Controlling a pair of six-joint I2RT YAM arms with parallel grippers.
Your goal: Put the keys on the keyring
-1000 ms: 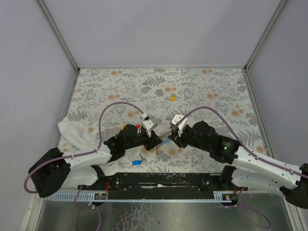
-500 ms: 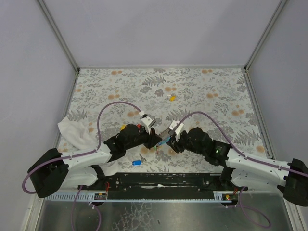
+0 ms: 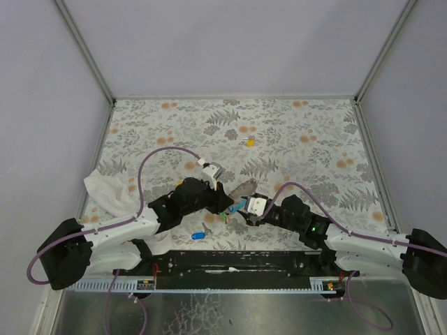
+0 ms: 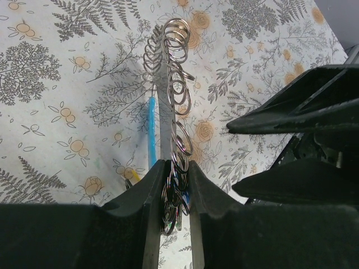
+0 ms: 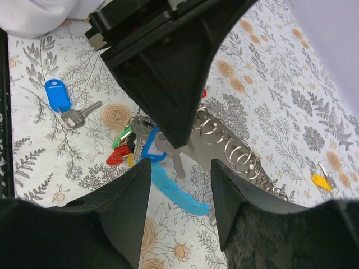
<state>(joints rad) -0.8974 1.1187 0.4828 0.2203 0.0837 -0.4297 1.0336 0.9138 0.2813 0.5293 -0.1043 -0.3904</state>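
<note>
1. my left gripper [image 4: 171,168] is clamped on the silver coiled-wire keyring [image 4: 171,84], gripping the end that carries the cluster of coloured-head keys [image 5: 137,143], over the near middle of the floral-print table [image 3: 314,125].
2. the coil's long axis runs from those fingers toward the far right corner.
3. my right gripper [image 5: 180,165] has its jaws apart, holding nothing, with the cluster just ahead of it.
4. the loose blue-headed metal key [image 5: 59,96] lies by the near edge, left of the right gripper. i judge the free right arm should fetch it.
5. the small yellow-headed key [image 3: 250,142] sits well apart, toward the far edge.
</note>
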